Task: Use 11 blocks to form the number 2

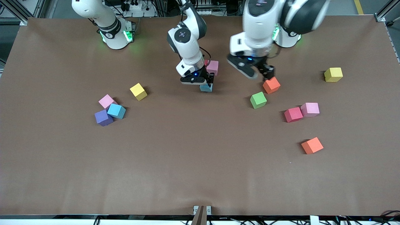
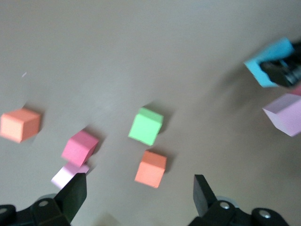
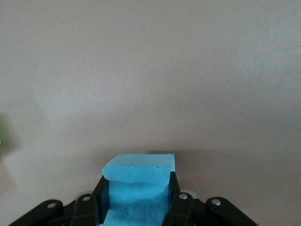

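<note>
My right gripper (image 1: 207,82) is shut on a blue block (image 1: 206,87) (image 3: 138,186), low at the table's middle, next to a pink block (image 1: 213,67) with a red edge showing beside it. My left gripper (image 1: 260,74) (image 2: 138,195) hangs open high above an orange block (image 1: 271,85) (image 2: 151,168), with nothing between its fingers. A green block (image 1: 258,100) (image 2: 146,125) lies a little nearer the front camera. The other blocks lie scattered. No number 2 is in view.
Toward the right arm's end lie a yellow block (image 1: 138,91) and a pink (image 1: 107,101), blue (image 1: 116,111) and purple (image 1: 103,117) cluster. Toward the left arm's end lie red (image 1: 293,114), pink (image 1: 310,109), orange (image 1: 312,145) and yellow (image 1: 333,74) blocks.
</note>
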You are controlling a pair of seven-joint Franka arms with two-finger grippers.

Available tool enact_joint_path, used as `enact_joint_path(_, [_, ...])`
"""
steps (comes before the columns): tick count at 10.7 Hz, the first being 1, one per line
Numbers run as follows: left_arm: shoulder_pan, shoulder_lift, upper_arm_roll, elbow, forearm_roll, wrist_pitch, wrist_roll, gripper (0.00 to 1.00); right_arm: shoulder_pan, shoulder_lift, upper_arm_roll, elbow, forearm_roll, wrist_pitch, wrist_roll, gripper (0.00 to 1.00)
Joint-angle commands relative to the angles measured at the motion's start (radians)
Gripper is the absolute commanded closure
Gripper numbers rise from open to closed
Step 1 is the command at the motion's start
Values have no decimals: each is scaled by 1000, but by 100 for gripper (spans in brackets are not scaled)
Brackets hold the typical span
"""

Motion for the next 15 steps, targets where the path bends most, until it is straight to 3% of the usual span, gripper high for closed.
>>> enact_joint_path(1, [-5, 4, 104, 82, -25, -55, -36, 0, 56, 75, -55, 88, -1, -97, 57, 85])
enact_joint_path(3, [-8, 1, 213, 119, -26, -56, -101, 0, 63, 88, -55, 104, -11, -116, 68, 85])
enact_joint_path(6, [-36, -7, 319, 144, -13, -55, -181, 0, 89, 102, -56, 101, -12, -113, 88, 85])
enact_joint_path(11, [-39, 7, 524, 139, -9, -55, -160, 0, 115, 102, -56, 95, -43, -114, 103, 86])
enact_joint_path(15, [-57, 42, 526, 38, -25, -44, -186, 0, 115, 103, -55, 87, -103, -113, 108, 86])
